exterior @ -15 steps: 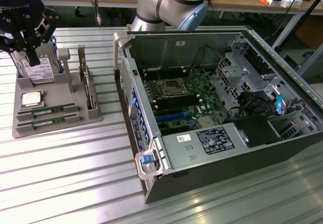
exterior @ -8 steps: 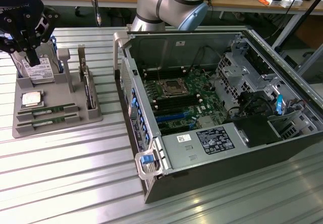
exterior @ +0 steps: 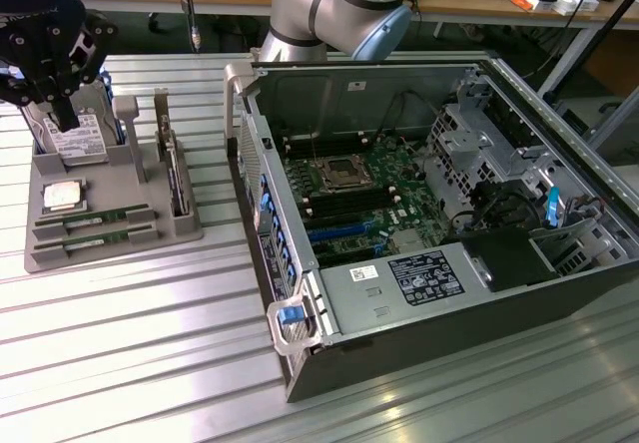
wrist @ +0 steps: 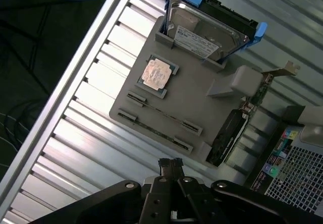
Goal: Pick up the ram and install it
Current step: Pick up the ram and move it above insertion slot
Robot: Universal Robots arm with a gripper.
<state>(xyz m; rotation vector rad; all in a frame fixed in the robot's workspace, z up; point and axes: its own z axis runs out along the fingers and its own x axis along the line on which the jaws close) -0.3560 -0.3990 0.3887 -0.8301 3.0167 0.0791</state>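
The gripper [wrist: 170, 163] hangs above the grey tray [exterior: 112, 254], fingers pressed together and empty. 2 ram sticks [exterior: 97, 221] lie slotted there. The hard drive's [wrist: 202, 32] white label is unreadable.

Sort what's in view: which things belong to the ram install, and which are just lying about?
Belongs to the job: gripper, above the tray; ram sticks lying in the tray's slots; memory slots in the open computer case.
Just lying about: processor chip, hard drive, upright card, all in the same tray.
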